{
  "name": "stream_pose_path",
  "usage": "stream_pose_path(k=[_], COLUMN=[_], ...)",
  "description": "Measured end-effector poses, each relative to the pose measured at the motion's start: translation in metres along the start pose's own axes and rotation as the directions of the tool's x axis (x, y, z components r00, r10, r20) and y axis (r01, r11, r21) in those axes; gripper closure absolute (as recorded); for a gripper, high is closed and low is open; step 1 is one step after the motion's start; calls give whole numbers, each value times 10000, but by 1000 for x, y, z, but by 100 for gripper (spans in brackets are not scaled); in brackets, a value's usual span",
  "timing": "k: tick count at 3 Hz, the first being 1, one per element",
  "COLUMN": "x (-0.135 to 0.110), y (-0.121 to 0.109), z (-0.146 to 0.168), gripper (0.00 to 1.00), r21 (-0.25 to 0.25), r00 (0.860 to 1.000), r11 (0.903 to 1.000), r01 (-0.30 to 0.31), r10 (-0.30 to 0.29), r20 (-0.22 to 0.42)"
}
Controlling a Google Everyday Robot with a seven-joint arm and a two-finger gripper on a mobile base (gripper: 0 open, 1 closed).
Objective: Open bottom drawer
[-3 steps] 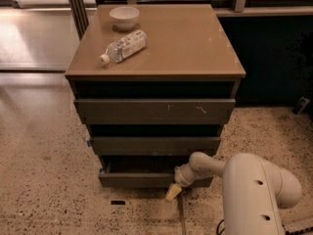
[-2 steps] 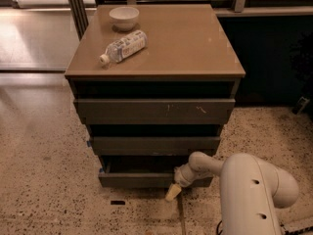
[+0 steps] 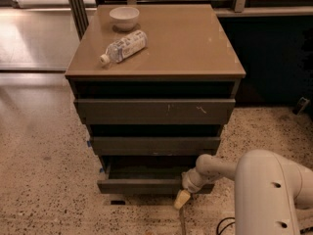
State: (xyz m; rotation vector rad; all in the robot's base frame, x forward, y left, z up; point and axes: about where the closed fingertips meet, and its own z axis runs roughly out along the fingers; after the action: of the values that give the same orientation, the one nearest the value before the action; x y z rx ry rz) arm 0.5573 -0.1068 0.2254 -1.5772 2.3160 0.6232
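Observation:
The bottom drawer (image 3: 142, 185) is the lowest of three dark grey-brown fronts in the cabinet. It is pulled out a little, and a strip of its shallow tray shows behind the plain front. My gripper (image 3: 183, 196) is at the drawer's right front, low by the floor, with a yellowish fingertip (image 3: 181, 199) hanging just below the front's lower edge. My white arm (image 3: 264, 190) reaches in from the lower right.
The top drawer (image 3: 154, 110) with white scratches and the middle drawer (image 3: 155, 144) sit above. A white bowl (image 3: 124, 17) and a lying plastic bottle (image 3: 122, 46) rest on the brown cabinet top (image 3: 186, 43). Speckled floor lies around; a dark wall stands at the right.
The arm and gripper have moved a little to the right and toward the front. The bottom drawer stands a little further open than before.

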Motion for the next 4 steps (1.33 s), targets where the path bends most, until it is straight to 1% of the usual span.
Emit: stream_pose_path(k=[1,2,3,4], x=[9,9,3,-7], y=[36,35,28,14], z=[7,8,17,23], gripper=[0,0,0,0], r21=[-600,-596,-493,-432], r00=[9997,9997,9991,9977], r11=[9982,9982,9984,9979], r01=[91,83,295,482], r10=[-105,-96,-310,-501], r20=[-236,-229,-300,-454])
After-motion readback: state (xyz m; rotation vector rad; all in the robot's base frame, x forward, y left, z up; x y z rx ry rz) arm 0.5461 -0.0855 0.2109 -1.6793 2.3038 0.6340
